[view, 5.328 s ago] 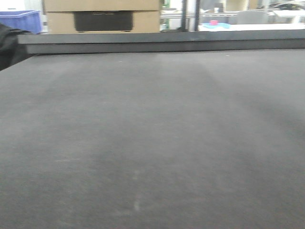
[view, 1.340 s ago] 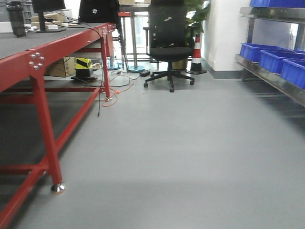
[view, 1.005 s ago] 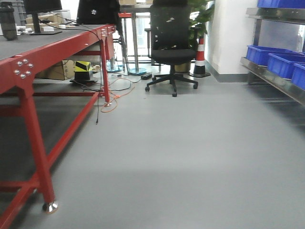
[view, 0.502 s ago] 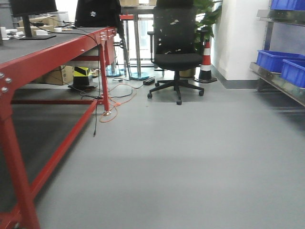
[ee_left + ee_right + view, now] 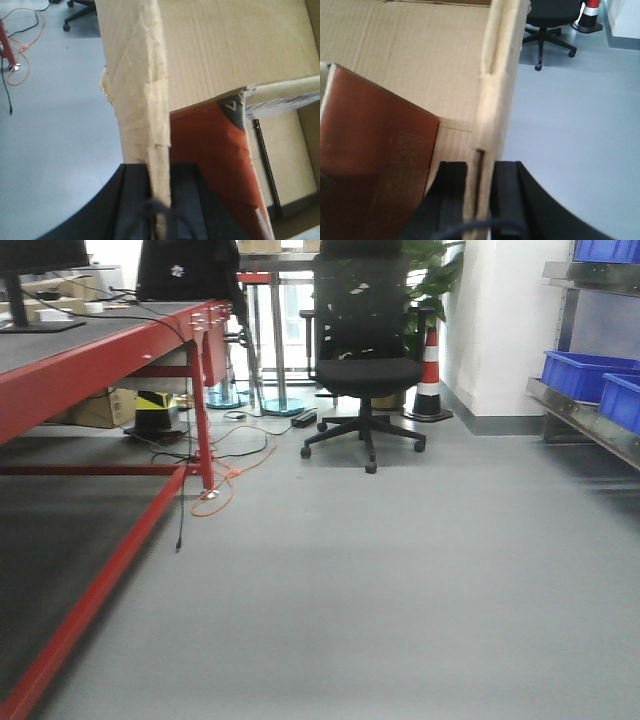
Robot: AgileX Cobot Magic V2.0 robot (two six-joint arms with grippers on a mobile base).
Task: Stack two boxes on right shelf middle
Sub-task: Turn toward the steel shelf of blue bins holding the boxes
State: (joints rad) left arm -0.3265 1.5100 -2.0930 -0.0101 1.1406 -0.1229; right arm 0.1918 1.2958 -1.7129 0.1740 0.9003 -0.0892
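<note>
Box (image 5: 210,55), the big brown carton, is held between my two arms: left gripper (image 5: 160,202) pinches one taped wall edge, right gripper (image 5: 481,195) is clamped on the opposite wall. Wide grey floor (image 5: 400,570) ahead, red table (image 5: 95,360) along the left, steel shelf (image 5: 585,422) edging in on the right.

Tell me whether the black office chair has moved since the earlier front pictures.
No. The office chair still stands just left of the striped cone, as before. Both slid slightly in the frame together, so the view shifted, not the chair.
</note>
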